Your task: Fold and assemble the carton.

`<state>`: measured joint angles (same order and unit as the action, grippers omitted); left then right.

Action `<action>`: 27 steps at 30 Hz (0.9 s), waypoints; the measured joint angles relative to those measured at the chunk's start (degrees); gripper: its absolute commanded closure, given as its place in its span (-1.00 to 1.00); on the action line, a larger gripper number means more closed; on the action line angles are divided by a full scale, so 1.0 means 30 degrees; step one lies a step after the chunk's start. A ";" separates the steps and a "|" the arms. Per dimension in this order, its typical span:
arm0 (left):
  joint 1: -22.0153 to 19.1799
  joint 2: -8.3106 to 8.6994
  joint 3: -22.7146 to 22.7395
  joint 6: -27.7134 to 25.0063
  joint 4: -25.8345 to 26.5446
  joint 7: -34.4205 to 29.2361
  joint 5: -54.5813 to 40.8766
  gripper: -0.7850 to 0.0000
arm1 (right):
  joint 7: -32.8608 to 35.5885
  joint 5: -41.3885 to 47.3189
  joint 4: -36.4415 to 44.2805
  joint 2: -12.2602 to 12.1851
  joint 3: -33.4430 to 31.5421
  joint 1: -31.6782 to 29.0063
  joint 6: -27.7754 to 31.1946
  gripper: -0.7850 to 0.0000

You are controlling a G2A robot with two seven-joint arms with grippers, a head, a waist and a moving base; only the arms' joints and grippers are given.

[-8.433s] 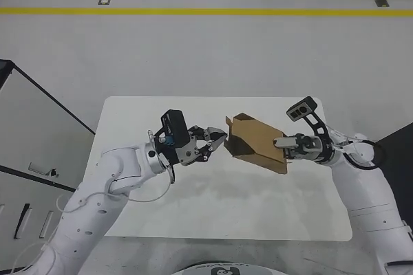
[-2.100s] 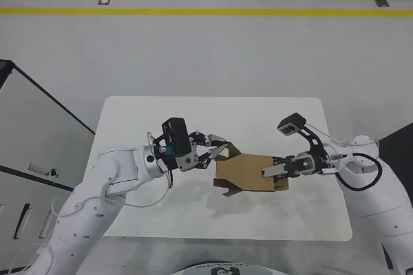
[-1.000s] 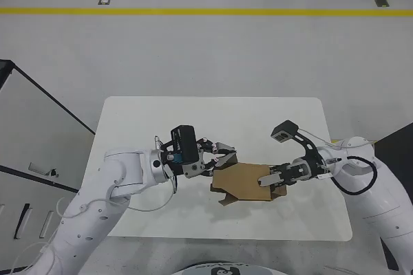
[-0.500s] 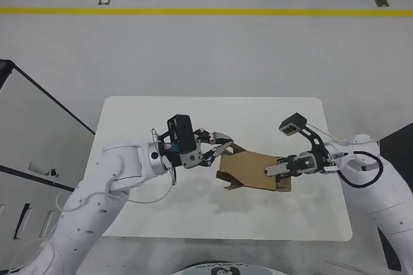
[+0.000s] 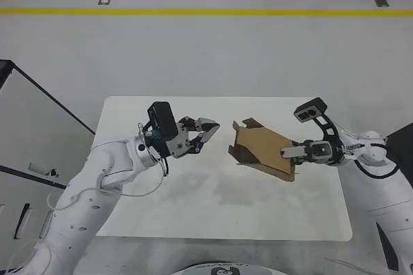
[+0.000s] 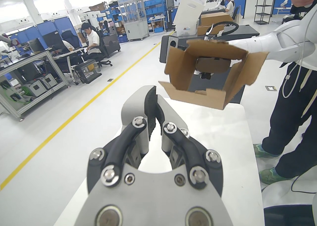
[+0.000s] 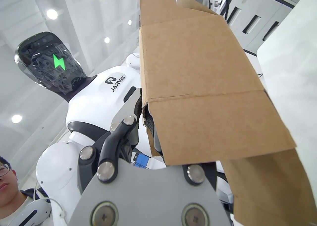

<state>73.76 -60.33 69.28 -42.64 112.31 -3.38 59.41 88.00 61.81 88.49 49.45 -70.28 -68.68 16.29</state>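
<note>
The brown carton (image 5: 261,146) hangs above the white table (image 5: 193,206) as an open tube with loose flaps, tilted. My right gripper (image 5: 290,152) is shut on the wall at its far-right end. In the right wrist view the fingers (image 7: 135,110) clamp the edge of the carton (image 7: 198,75). My left gripper (image 5: 210,127) hovers a short way left of the carton's open end, shut and holding nothing. In the left wrist view its pads (image 6: 149,103) nearly meet, and the open mouth of the carton (image 6: 178,68) faces them.
A dark-edged cabinet (image 5: 14,124) stands off the table's left side. A yellow floor line (image 5: 206,11) runs along the back. Bare tabletop lies under and in front of both arms.
The right arm has moved the carton to the right, away from the left gripper. The left gripper has drawn back to the left and its fingers have stayed together.
</note>
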 measured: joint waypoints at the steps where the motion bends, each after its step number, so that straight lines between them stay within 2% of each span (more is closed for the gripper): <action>1: -0.0109 -0.0019 -0.0135 -0.0125 -0.0001 -0.0033 -0.0048 1.00 | 0.0002 0.0191 0.0089 0.0071 -0.0078 0.0030 -0.0001 1.00; 12: -0.1324 -0.0280 -0.1544 -0.0696 -0.0324 0.0030 -0.0185 1.00 | 0.0001 0.0122 -0.0186 0.0648 0.0241 0.0845 -0.0001 1.00; 27: -0.1917 -0.0492 -0.2567 -0.0934 -0.0533 0.0061 0.0493 1.00 | 0.0000 0.0056 -0.1601 0.0889 0.1258 0.2040 -0.0004 1.00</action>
<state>68.01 -61.81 61.58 -45.44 110.71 -3.19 60.89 88.00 61.98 83.69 52.12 -66.51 -62.56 16.28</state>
